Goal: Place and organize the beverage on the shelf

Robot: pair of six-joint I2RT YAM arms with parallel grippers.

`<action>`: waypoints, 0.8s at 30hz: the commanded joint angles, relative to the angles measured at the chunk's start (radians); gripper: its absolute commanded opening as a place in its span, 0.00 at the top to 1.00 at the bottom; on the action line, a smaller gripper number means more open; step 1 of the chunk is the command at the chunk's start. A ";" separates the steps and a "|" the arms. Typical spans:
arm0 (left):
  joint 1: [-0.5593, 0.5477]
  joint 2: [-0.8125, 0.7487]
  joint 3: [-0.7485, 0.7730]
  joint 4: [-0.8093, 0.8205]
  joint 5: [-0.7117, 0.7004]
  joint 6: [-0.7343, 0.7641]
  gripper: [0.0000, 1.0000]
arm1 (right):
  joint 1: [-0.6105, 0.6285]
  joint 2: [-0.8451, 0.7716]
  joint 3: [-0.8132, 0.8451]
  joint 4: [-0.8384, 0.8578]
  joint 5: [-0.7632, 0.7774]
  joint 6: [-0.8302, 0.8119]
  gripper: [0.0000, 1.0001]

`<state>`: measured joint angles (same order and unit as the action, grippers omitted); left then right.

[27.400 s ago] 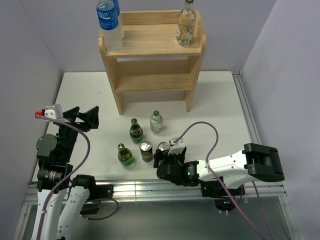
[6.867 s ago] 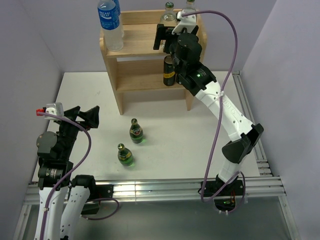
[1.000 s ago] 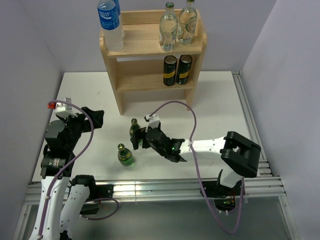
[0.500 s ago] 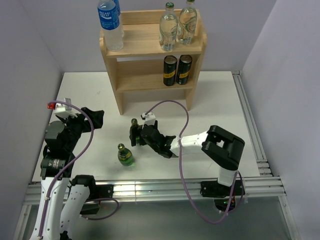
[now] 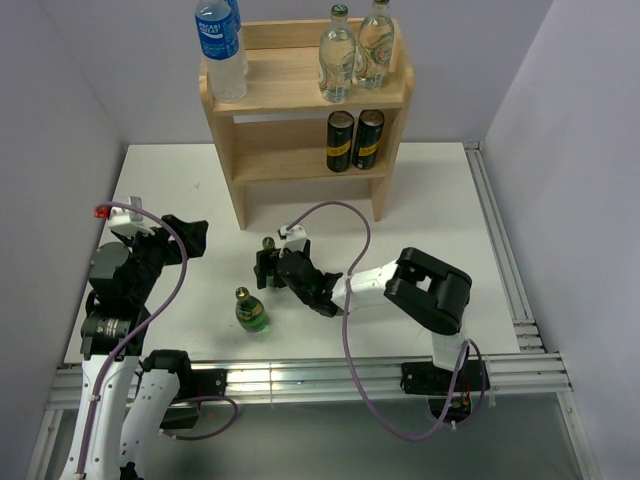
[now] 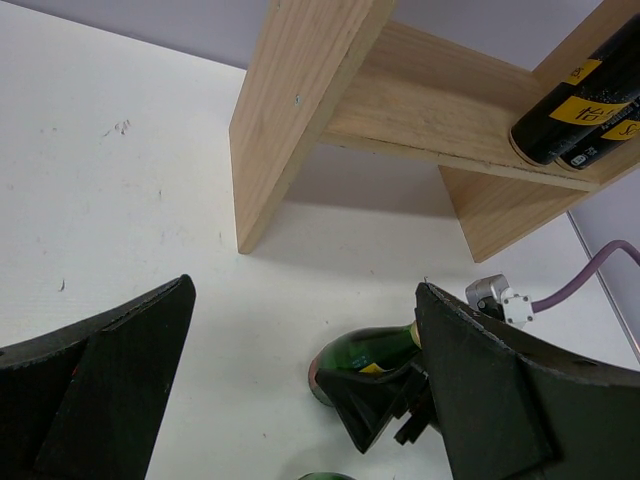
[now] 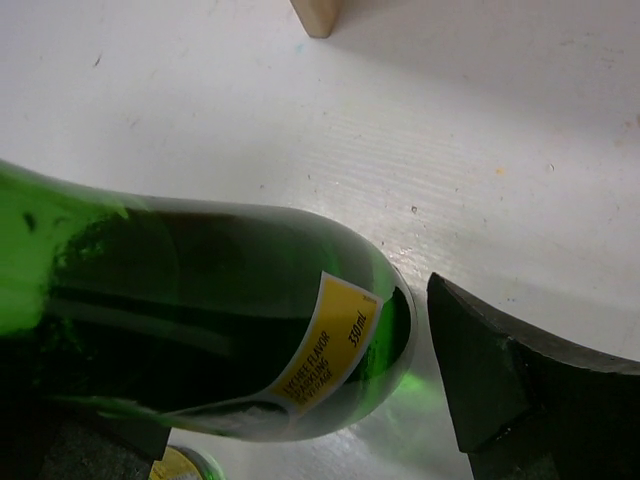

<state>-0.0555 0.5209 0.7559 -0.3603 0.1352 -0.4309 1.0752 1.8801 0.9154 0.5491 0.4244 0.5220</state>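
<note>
Near green bottle (image 5: 250, 311) stands alone on the counter (image 5: 440, 200), not yet shelved. Left jaws hang wide open and empty, off to the side of the work. Just behind, right jaws sit wide open astride the far green bottle (image 5: 268, 246). A gap shows at one finger (image 7: 500, 400), so no grip; I judge a low side pinch is next. That bottle is upright, long axis vertical, neck up. At the back, shelf (image 5: 290, 90) holds clear bottles (image 5: 338, 60) on top, cans (image 5: 340, 142) below.
</note>
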 commanded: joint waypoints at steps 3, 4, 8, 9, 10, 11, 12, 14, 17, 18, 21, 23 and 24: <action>0.005 -0.001 0.016 0.043 0.027 0.015 0.01 | -0.004 0.037 -0.023 0.155 0.069 -0.019 0.02; 0.005 -0.001 0.016 0.041 0.029 0.014 0.01 | -0.004 0.043 -0.030 0.175 0.073 -0.022 0.03; 0.006 0.005 0.014 0.043 0.032 0.014 0.01 | -0.001 0.059 -0.055 0.215 0.089 -0.020 0.03; 0.006 0.007 0.016 0.043 0.033 0.014 0.01 | 0.000 0.065 -0.062 0.227 0.097 -0.022 0.04; 0.008 0.005 0.016 0.043 0.035 0.014 0.01 | 0.002 0.068 -0.070 0.245 0.102 -0.022 0.04; 0.009 0.007 0.016 0.043 0.037 0.012 0.01 | 0.006 0.073 -0.075 0.252 0.105 -0.025 0.04; 0.009 0.007 0.016 0.046 0.040 0.012 0.01 | 0.008 0.083 -0.075 0.258 0.112 -0.027 0.05; 0.013 0.011 0.016 0.047 0.041 0.012 0.01 | 0.011 0.094 -0.076 0.271 0.114 -0.031 0.07; 0.014 0.014 0.016 0.047 0.044 0.012 0.01 | 0.014 0.111 -0.073 0.281 0.122 -0.031 0.11; 0.014 0.016 0.016 0.047 0.044 0.014 0.01 | 0.015 0.120 -0.073 0.285 0.123 -0.033 0.16; 0.017 0.016 0.014 0.047 0.046 0.014 0.01 | 0.017 0.132 -0.072 0.287 0.128 -0.033 0.35; 0.019 0.016 0.016 0.049 0.047 0.012 0.01 | 0.017 0.137 -0.064 0.282 0.126 -0.034 0.44; 0.019 0.018 0.016 0.046 0.049 0.012 0.01 | 0.015 0.139 -0.064 0.281 0.128 -0.040 0.53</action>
<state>-0.0444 0.5365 0.7559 -0.3561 0.1619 -0.4309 1.0870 1.9846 0.8570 0.8581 0.5301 0.4767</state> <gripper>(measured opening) 0.994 0.852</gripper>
